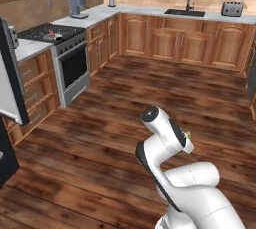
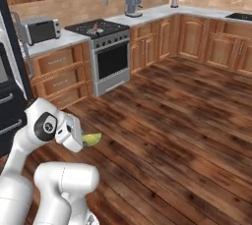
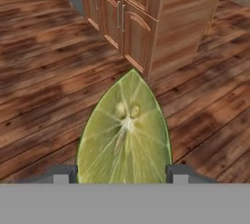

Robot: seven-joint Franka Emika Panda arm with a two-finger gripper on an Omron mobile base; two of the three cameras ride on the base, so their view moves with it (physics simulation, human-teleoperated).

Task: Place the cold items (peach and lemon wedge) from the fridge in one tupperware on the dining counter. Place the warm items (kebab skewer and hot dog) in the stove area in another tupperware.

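Note:
The lemon wedge (image 3: 126, 135) is a yellow-green slice with pale seeds, standing point-up between my two dark fingertips (image 3: 61, 174) in the hand view. My gripper (image 3: 124, 175) is shut on it. From the base cameras the wedge (image 2: 92, 139) pokes out past the white hand, held low over the wooden floor, and shows as a small green tip (image 1: 188, 134) in the left base view. The stove (image 1: 52, 34) stands far off at the left wall with a small item on its top that I cannot make out.
An open fridge door (image 1: 12, 78) juts in at the left. Wooden cabinets (image 1: 165, 40) line the far wall under a counter with sink (image 1: 185, 12) and toaster (image 1: 232, 8). A wooden cabinet block (image 3: 141, 17) stands ahead of the hand. A microwave (image 2: 40, 29) sits beside the stove (image 2: 96, 28).

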